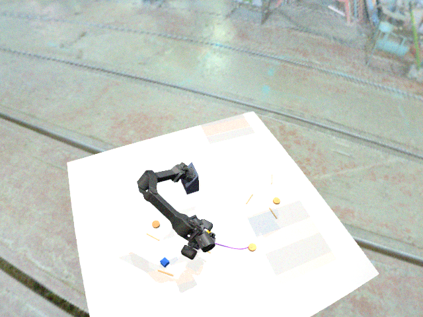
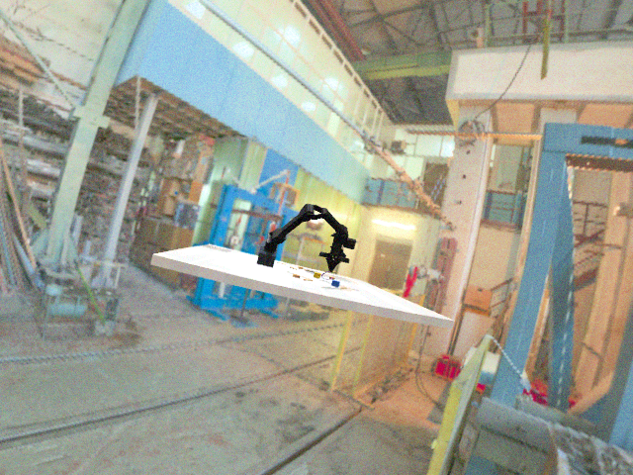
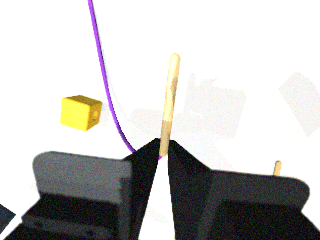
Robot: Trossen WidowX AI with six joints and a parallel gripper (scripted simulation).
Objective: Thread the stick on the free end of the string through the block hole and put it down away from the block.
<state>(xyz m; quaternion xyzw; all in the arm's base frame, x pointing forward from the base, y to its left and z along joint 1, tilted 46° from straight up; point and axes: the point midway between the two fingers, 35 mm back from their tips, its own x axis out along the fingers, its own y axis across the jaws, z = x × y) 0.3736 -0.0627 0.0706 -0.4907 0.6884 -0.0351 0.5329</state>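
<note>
My gripper (image 3: 164,144) (image 2: 331,269) is shut on the wooden stick (image 3: 171,92) near its string end, above the table. The stick's free end points away from the fingers, up the wrist view. The purple string (image 3: 106,80) (image 1: 235,248) runs from the fingers to the round wooden button (image 1: 252,247). The yellow block (image 3: 75,114) (image 2: 316,274) (image 1: 208,231) sits on the table left of the stick in the wrist view. Its hole shows in the face turned toward the stick. The string passes beside the block. In the top view the gripper mostly hides the block.
A blue cube (image 1: 164,261) (image 2: 335,283) stands near a loose stick (image 1: 165,273). Another loose stick (image 1: 153,236) lies by a darker button (image 1: 155,224). Farther right are a button (image 1: 276,200) and loose sticks (image 1: 249,199) (image 1: 273,212). A stick end (image 3: 278,168) shows beside the right finger.
</note>
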